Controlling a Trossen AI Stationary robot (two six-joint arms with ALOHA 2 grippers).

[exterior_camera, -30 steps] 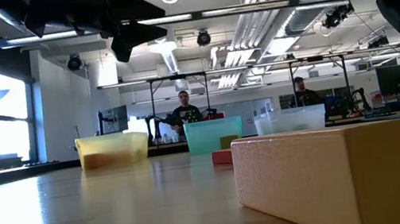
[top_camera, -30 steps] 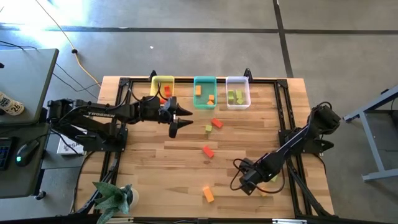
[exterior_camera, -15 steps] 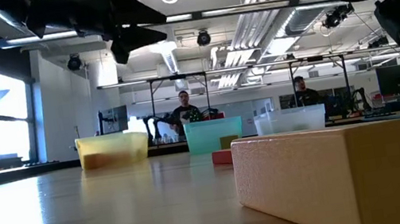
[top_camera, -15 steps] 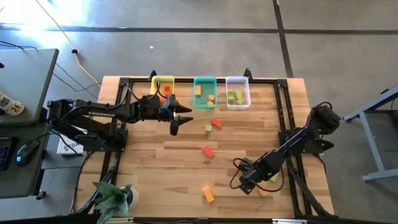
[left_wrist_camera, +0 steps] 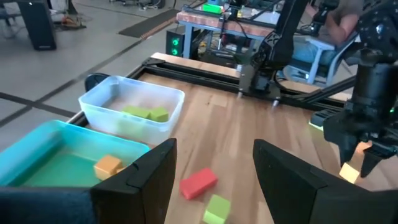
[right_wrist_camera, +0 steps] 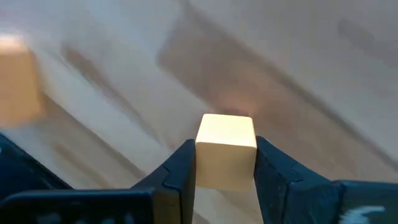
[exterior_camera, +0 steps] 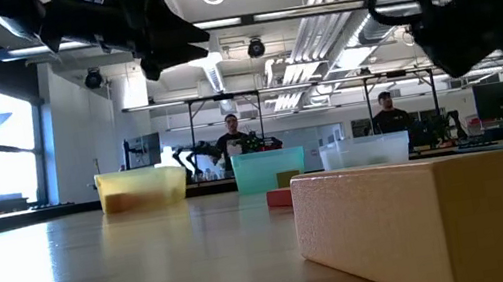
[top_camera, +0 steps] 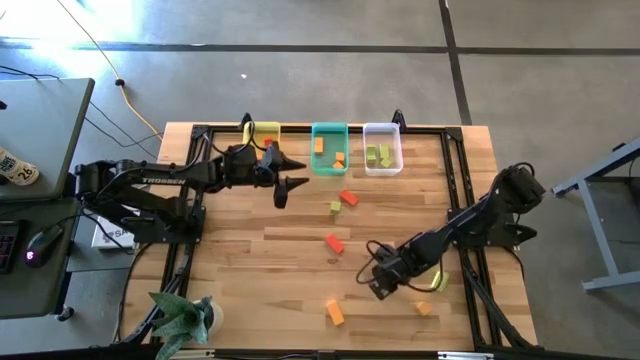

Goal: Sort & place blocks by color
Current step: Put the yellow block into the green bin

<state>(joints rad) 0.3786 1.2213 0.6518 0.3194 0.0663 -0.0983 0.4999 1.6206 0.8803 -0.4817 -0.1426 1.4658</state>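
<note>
Right gripper (right_wrist_camera: 225, 180) clamps a pale cube (right_wrist_camera: 226, 149) between its fingers, low over the near right of the table (top_camera: 250, 270). Left gripper (left_wrist_camera: 214, 174) hangs open near the teal bin (left_wrist_camera: 50, 155). Loose blocks: red (top_camera: 348, 198), green (top_camera: 335, 207), red (top_camera: 335, 243), orange (top_camera: 335, 313) down the middle.

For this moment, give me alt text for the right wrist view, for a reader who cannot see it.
The right gripper is shut on a small pale block, squeezed between its two dark fingers. Behind it the wooden table is motion-blurred, and another pale block shows at the picture's edge.
</note>
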